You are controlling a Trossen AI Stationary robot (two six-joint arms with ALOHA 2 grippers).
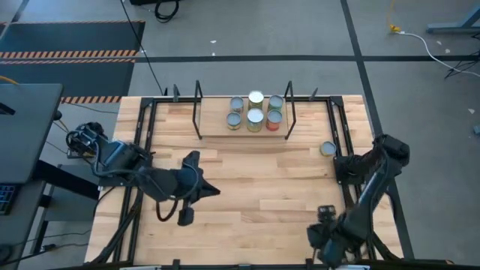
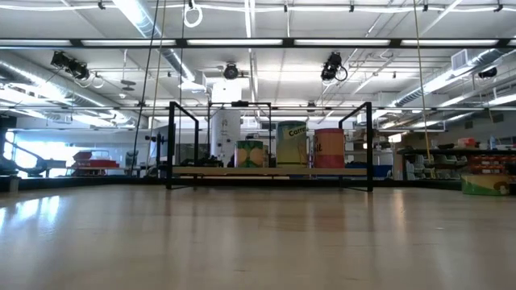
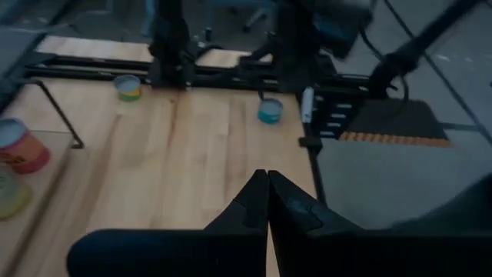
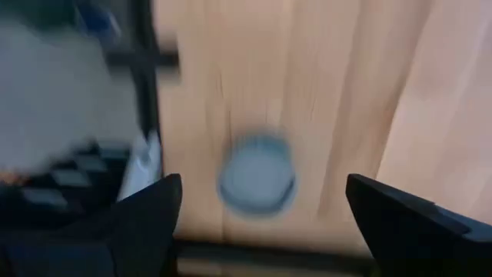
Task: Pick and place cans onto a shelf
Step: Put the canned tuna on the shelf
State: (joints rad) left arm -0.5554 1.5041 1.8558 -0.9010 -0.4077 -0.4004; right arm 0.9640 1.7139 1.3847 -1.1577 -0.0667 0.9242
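Light wooden table (image 1: pixel 247 187) on grey floor (image 1: pixel 262 30), striped hazard mat (image 1: pixel 67 54) alongside

This is a large industrial lab or workshop hall, not a home. The low view looks past the wooden table (image 2: pixel 258 234) to a high open ceiling with long strip lights (image 2: pixel 242 42), exposed ducts and pipes (image 2: pixel 173 60) and hanging cables — with shelving of stored goods (image 2: pixel 476 161) along the far wall. From above, the table stands on grey carpet crossed by dark tape lines (image 1: pixel 225 57), with orange-and-black hazard strips (image 1: pixel 67 53) and loose cables (image 1: pixel 420 37) on the floor.
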